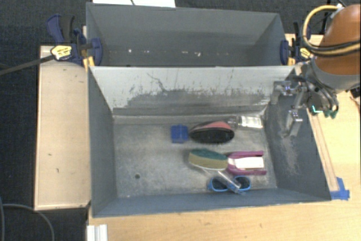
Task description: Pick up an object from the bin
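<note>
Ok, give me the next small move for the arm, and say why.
Probably slide the jaws left and down, over the pink and white box. They hang above the bin's right sloping wall with nothing beneath them, while the box lies on the bin floor to their left.

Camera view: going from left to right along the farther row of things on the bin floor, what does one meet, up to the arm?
small blue block → black oval thing → clear silvery thing → gripper
</note>
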Robot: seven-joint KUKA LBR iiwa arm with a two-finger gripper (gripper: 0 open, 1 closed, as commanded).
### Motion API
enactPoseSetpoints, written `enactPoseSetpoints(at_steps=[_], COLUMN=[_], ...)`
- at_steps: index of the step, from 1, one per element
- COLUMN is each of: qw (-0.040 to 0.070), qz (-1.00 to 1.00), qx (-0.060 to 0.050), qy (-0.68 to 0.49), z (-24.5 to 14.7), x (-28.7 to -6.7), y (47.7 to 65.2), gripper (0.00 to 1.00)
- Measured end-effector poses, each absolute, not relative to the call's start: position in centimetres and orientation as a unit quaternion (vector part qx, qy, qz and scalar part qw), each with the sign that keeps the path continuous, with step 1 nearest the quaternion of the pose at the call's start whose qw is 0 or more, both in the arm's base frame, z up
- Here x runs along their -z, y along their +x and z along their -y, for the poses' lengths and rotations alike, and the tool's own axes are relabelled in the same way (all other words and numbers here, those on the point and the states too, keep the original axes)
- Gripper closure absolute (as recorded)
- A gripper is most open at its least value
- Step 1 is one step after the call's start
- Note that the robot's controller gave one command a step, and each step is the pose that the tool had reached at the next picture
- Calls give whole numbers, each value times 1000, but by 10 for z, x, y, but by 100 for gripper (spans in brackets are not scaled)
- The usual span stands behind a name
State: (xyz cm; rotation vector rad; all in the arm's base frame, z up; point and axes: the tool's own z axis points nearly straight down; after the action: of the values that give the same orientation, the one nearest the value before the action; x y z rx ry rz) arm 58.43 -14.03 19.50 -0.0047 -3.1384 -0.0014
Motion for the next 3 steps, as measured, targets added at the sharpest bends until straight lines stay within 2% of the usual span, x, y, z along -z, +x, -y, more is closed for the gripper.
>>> enactPoseSetpoints(at_steps=[1, 2, 3], qw=[1, -2, -2], qz=[997, 997, 997], qx=[2, 0, 0], qy=[81, 80, 81], z=[18, 23, 23], x=[-88, -91, -91], y=[580, 582, 582], gripper=[0, 100, 0])
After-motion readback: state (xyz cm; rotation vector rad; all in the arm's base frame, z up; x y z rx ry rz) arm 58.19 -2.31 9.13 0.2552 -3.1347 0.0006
